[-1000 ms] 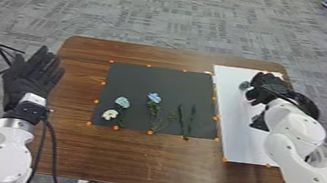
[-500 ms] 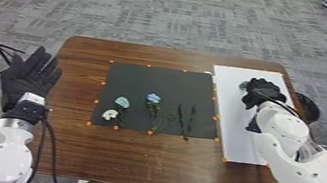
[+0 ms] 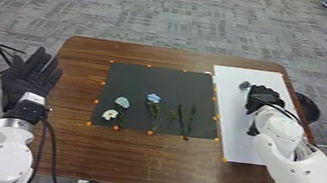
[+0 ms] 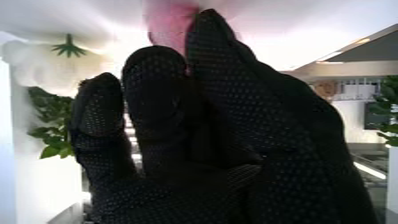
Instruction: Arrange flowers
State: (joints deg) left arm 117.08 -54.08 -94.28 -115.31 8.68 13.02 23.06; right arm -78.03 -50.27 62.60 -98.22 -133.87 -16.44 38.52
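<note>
Shifted slightly lower in the frame over the past moment, my right hand (image 3: 266,101) hangs at centre right above a white sheet (image 3: 243,147), while the flowers on the black mat (image 3: 144,79) lie where they lay. From my remote station, I cannot tell whether that hand is open or closed, or whether it grips anything. A small grey-green item (image 3: 245,85) sits just beside it, toward the upper left. In the right wrist view, a blurred pink shape (image 4: 167,22) shows by the far end of the black glove, with a white bloom (image 4: 44,65) and green leaves (image 4: 55,122) apart from the glove; I cannot tell if the pink shape touches it. Well apart from my right hand, left of it near the frame's centre, are a pale blue-green flower (image 3: 123,102), a white flower (image 3: 109,114) just below it and a blue flower (image 3: 154,98). Two green stems (image 3: 192,118) lie farther right, nearer that hand. Open and straight-fingered, my left hand (image 3: 28,82) is at the frame's left, beside the brown table (image 3: 155,164).
</note>
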